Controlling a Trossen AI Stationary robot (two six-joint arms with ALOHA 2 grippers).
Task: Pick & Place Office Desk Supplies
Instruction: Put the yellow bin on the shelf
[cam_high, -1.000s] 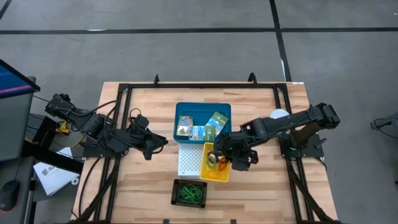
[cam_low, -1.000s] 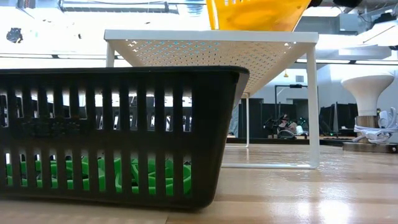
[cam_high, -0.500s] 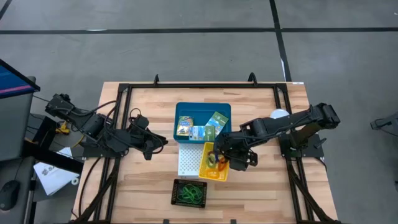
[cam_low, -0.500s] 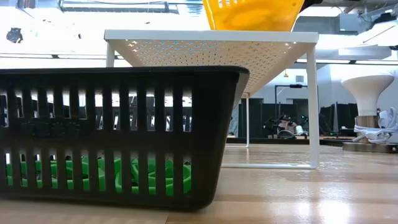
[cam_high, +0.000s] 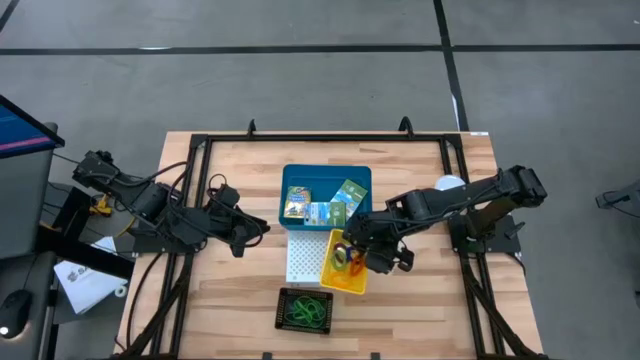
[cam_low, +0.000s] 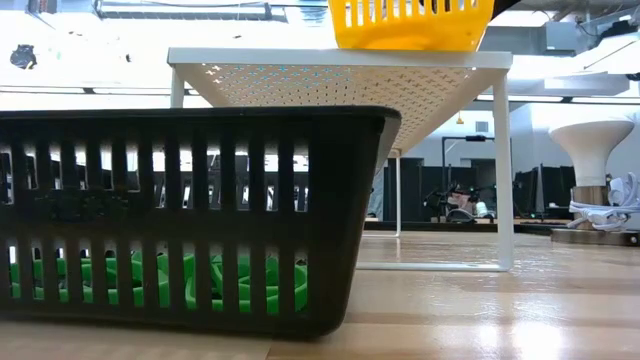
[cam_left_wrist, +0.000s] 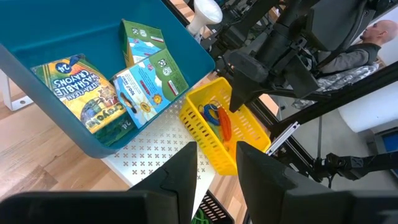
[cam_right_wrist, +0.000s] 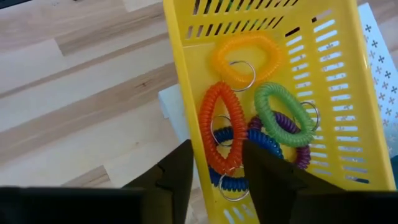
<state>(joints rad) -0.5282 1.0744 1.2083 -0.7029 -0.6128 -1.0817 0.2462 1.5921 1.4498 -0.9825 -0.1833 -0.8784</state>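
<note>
A yellow slotted basket (cam_high: 345, 265) sits on the white perforated rack (cam_high: 298, 262). It holds coiled loops: red-orange (cam_right_wrist: 221, 127), green (cam_right_wrist: 283, 112), yellow-orange (cam_right_wrist: 245, 56), blue (cam_right_wrist: 239, 179) and purple (cam_right_wrist: 295, 146). My right gripper (cam_high: 362, 255) is opening at the basket's right wall. Printed packets (cam_high: 325, 205) lie in a blue bin (cam_high: 290, 180) behind the rack. My left gripper (cam_high: 258, 231) waits left of the bin, part open and empty. My right gripper (cam_right_wrist: 217, 146) straddles the yellow basket's long right wall (cam_right_wrist: 194, 134). One finger (cam_right_wrist: 177, 174) is outside the wall and the other (cam_right_wrist: 264, 174) is inside, over the loops. The fingers come from above, slanting in from the table's right. The basket stands level, its bottom (cam_low: 410, 45) on the rack top.
A black slotted basket (cam_high: 305, 310) with green loops (cam_low: 200, 280) stands at the near edge in front of the rack. A white bulb-like object (cam_high: 448, 183) stands at the right behind my right arm. Bare wood lies to the left and right of the rack.
My right gripper has turned with the yellow basket. The basket was tilted above the rack; now it stands level with its bottom on the rack top.
</note>
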